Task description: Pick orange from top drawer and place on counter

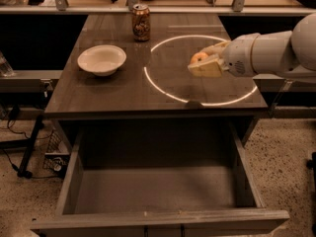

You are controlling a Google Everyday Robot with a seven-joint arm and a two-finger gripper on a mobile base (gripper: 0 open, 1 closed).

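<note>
Your end effector (204, 64) hangs over the table (98, 95), within the white circle (148, 78), clamped around the orange (199, 58). The bowl (101, 59) and soda can (140, 22) sit picture-left of it. The open top drawer (153, 189) lies below.

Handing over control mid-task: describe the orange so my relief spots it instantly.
Find the dark counter with the glowing white circle. Over the circle's right part, the gripper on the white arm holds the orange. It is the only small round orange thing; the cream bowl and soda can stand further left.
</note>
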